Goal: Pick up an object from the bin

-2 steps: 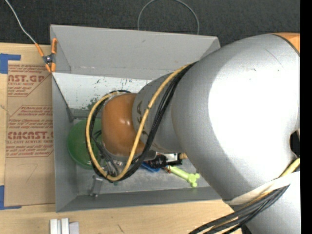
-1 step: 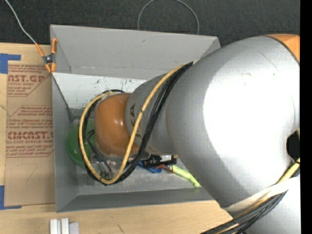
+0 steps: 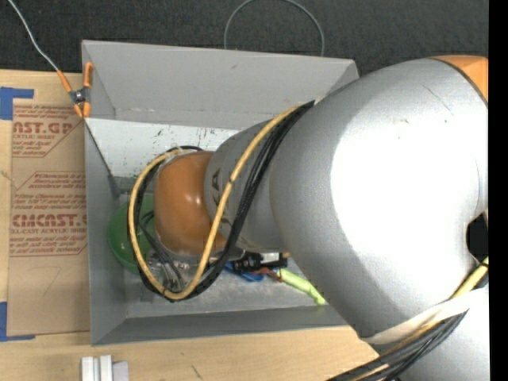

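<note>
My gripper (image 3: 165, 271) is low in the bin's front left part, mostly hidden under the arm's orange cover and its looped cables; just a bit of its grey metal body shows. A round green thing (image 3: 122, 233) lies right beside it on the left, against the bin's left wall and partly covered by the cables. To the right of the gripper lie a small blue thing (image 3: 241, 267) and a black and white piece (image 3: 267, 258). A pale green stick (image 3: 302, 286) slants toward the front wall.
The big grey arm covers the bin's right half and much of its floor. The back wall and the speckled back left floor are in view. The bin's left and front walls stand close round the gripper.
</note>
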Robot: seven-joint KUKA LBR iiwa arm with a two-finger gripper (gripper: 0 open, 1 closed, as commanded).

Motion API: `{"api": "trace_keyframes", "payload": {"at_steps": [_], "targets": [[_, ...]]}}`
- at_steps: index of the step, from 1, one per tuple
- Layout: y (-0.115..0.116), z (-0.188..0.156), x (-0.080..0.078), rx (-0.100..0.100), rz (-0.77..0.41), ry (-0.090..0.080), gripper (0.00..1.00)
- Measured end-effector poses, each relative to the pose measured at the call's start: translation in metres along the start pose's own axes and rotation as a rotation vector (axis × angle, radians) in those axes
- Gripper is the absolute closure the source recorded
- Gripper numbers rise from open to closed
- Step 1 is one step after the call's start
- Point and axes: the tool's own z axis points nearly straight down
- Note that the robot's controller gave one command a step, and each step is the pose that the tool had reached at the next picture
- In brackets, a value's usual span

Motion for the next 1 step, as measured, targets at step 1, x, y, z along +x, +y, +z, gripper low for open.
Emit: {"api": "trace_keyframes", "payload": {"at_steps": [1], "targets": [[-0.0004, -0.0053, 0.0001, 0.001, 0.000, 0.000, 1.00]]}}
